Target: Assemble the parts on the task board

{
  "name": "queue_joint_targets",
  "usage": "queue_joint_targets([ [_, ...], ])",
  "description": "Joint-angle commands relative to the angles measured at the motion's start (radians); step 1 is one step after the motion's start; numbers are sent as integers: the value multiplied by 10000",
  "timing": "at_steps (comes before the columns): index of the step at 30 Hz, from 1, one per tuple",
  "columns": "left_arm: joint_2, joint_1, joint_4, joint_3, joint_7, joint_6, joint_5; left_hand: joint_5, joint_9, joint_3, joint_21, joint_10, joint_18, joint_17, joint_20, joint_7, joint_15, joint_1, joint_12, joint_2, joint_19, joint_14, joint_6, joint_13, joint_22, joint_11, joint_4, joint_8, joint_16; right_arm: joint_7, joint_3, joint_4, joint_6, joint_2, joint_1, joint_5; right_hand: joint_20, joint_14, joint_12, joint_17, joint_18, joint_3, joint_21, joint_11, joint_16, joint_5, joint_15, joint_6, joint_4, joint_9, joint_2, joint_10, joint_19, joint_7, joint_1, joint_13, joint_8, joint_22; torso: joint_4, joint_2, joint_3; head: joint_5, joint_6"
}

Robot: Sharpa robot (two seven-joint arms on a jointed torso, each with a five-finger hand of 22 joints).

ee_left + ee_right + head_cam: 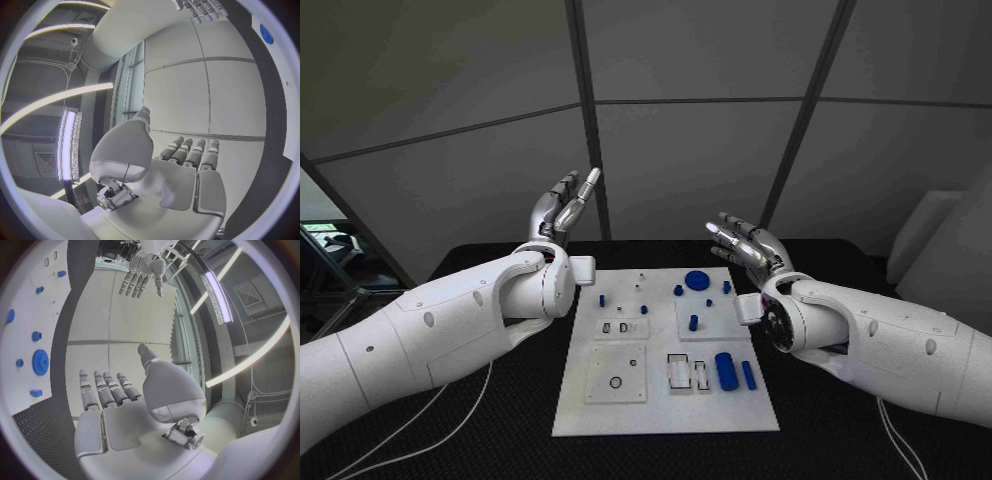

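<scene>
The white task board (pixel 733 410) lies in the middle of the black table. Small blue parts lie on it: a round gear (pixel 697 279), a long cylinder (pixel 726 370), a thin bar (pixel 749 375) and several small pegs (pixel 692 322). My left hand (pixel 565 212) is raised above the board's far left corner, fingers straight and close together, holding nothing. My right hand (pixel 747 243) hovers over the far right corner, also open and empty. The right wrist view shows my right hand (pixel 115 390) with fingers extended, the gear (pixel 40 361) on the board (pixel 25 295), and my left hand (pixel 142 274) beyond.
White raised blocks with slots and holes (pixel 617 375) sit on the board's near half. Black table (pixel 473 440) runs around the board on every side. Grey wall panels (pixel 689 160) stand behind the table. A cable (pixel 452 410) trails at the near left.
</scene>
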Motion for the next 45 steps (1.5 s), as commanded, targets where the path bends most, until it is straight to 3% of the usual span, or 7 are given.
queue_joint_targets([
  [1,14,22,-20,13,48,623,-435,83,27,-1,62,76,50,28,155,606,182,469,76,15,55,57,157,23,24,145,128,66,83,-950,99,-204,1782,79,-16,-1279,91,4207,632,259,837,181,864,139,623,-141,-3,3206,-846,284,-141,4119,3162,905,1723,273,543,358,-1,0,-1,-1,0],
  [7,14,22,-20,13,48,623,-435,75,117,43,355,842,221,203,148,866,447,833,205,-52,729,1355,883,116,188,424,54,197,380,-1179,191,-362,2188,138,-39,-1558,-21,5954,791,275,1056,380,1265,-175,812,-191,-311,5656,-1206,367,-283,6067,4366,724,2186,271,828,358,-1,0,-1,-1,0],
  [8,-486,15,352,11,4,927,-434,75,141,49,465,1126,262,249,137,922,483,918,255,-77,985,1761,1101,147,246,489,25,237,492,-930,192,-1066,1354,131,571,-6445,-73,6159,790,285,1067,424,1313,-233,836,-151,-369,5803,-1258,360,-317,6267,4513,704,2216,275,834,355,-108,243,28,-66,-112],
  [12,-724,13,630,9,49,990,-434,76,457,98,2288,4892,898,766,106,1254,-10,1526,1210,-212,5041,6055,3748,534,1144,1002,-274,878,1789,-1346,191,-1286,1643,164,917,-8237,-324,6970,651,327,1068,662,1518,-456,867,-85,-625,6391,-1396,332,-446,7033,5153,580,2156,267,802,340,-96,408,62,-75,-109],
  [16,-1009,10,1015,8,52,1061,-435,71,686,76,2880,7112,1205,913,66,1216,-367,1859,1829,-227,6179,7433,6266,632,1331,728,-460,1508,2180,-1831,192,-1421,1956,190,1237,-10022,-535,7600,499,401,1068,853,1686,-602,904,-52,-826,6729,-1481,332,-623,7526,5639,469,2029,280,740,344,-80,637,43,-108,-77],
  [35,-2109,-90,2843,6,-137,1436,-437,62,464,-92,3465,8249,1247,1195,-259,981,-715,2287,1563,-162,7565,8755,7222,495,1418,442,-760,1363,1961,-3933,197,-1263,3251,442,1896,-14866,-1941,11378,215,2063,1023,1196,4044,-1195,2992,34,-1916,7396,-1468,327,-1471,8449,8873,40,1673,319,450,1372,54,1578,-66,-243,125],
  [45,-2289,-155,3296,9,-163,1583,-438,63,458,-100,3515,8269,1244,1208,-281,978,-724,2318,1515,-154,7670,8781,7241,494,1428,438,-790,1328,1918,-4382,195,-1087,4035,602,1917,-15664,-2064,11404,242,7341,954,1737,6548,-1219,9125,65,-2021,7296,-996,327,-1833,7943,9371,-84,1563,407,280,3011,175,1908,-136,-369,155],
])
